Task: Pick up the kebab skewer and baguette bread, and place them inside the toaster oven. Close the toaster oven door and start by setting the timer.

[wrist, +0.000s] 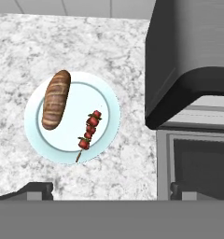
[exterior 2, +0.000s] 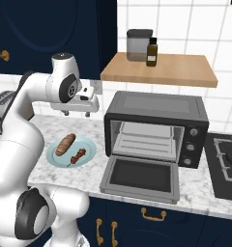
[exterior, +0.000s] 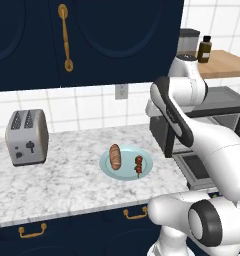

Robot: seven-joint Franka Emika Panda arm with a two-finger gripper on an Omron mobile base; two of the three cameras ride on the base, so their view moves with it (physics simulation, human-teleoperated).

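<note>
Gripper (exterior 2: 75, 114): jaws spread wide, nothing between them; held high above the counter, pointing down, just left of the toaster oven's upper left corner. Fingertips (wrist: 37, 190) seen at the lower edge of the hand view, one over marble, the other over the lowered door.

Directly below: pale blue plate (wrist: 107, 100) on white-grey marble counter (exterior: 62, 182). On plate, left part: baguette bread (wrist: 56, 99), golden-brown, scored, lying lengthwise. On plate, right part: kebab skewer (wrist: 88, 131), red chunks, thin stick end reaching toward the plate rim. The two roughly parallel, apart, not touching.

Beside plate, to the right in the right base view: toaster oven (exterior 2: 156, 112), dark boxy body, near the plate but not touching. Toaster oven door (exterior 2: 141, 179) lowered flat, projecting toward the counter's front edge; wire rack visible inside, cavity holding no food. Knobs in a column at the oven's right front (exterior 2: 192, 140).

Further out: silver two-slot toaster (exterior: 27, 136), well apart to the left of the plate, open marble between. Wooden shelf (exterior 2: 161, 68) above the oven, bearing grey canister (exterior 2: 138, 44) and brown bottle (exterior 2: 152, 52), side by side. Stovetop (exterior 2: 227, 164) right of the oven. Dark blue cabinets (exterior: 87, 40) overhead with gold handle (exterior: 65, 36); wall outlet (exterior: 121, 91) on white tile behind the plate.

Open room: bare marble all around the plate, widest toward the toaster; oven wall the nearest obstruction on the right.
</note>
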